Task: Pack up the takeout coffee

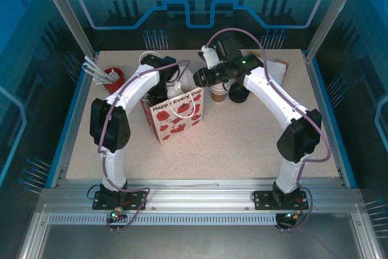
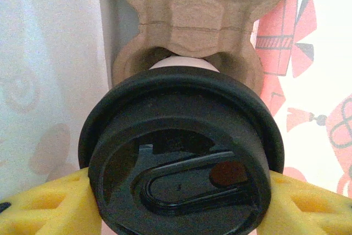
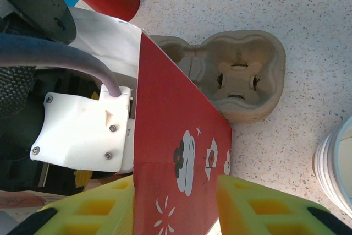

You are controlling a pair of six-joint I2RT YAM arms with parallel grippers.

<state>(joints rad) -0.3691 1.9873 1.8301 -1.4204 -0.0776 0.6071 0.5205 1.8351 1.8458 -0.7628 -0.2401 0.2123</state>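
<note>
A patterned paper gift bag (image 1: 179, 116) stands near the middle of the tabletop (image 1: 242, 144), a little toward the far edge, with a robot arm reaching to it from each side.

The left gripper (image 2: 179, 213) is pinching the takeout coffee (image 2: 181, 152): its yellow fingers (image 2: 38, 205) press the cup from either side just below the round black lid. The cup hangs upright inside the bag, well below its mouth, with white paper to one side and red-printed paper to the other. Just beyond it lies a moulded cardboard cup carrier (image 2: 192, 20). Whether the carrier sits inside the bag or behind it cannot be told.

The right gripper (image 3: 176, 207) has the bag's red wall between its fingers and appears to be clamped on it, holding the mouth open.

A red bucket (image 1: 115, 78) stands at the far left corner.

The step in hand looks like lowering the coffee into the bag. The next move probably calls for a straight, level descent that avoids the paper walls. The left fingers should part only once the cup rests on something firm.
</note>
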